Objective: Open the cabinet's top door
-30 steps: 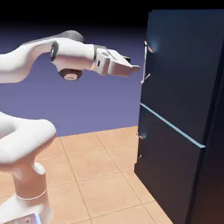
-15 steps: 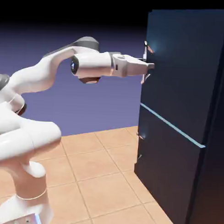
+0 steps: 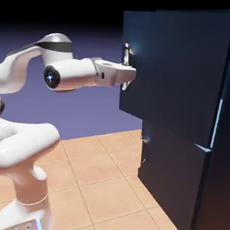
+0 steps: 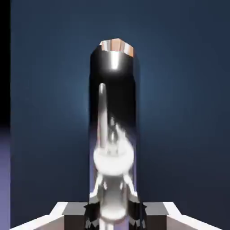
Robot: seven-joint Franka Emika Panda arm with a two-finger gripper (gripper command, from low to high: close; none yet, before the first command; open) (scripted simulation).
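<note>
Upper centre, the white two-finger tool (image 3: 129, 76) clamps the slim silver bar handle (image 4: 112, 112); the dark-blue top door (image 3: 173, 67) stands ajar, needing a wider outward swing.

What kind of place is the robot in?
It looks like a pretend kitchen or room made on a computer. There's a tall dark cabinet that could be a fridge, a tiled floor, and just a plain blue-violet backdrop behind.
</note>
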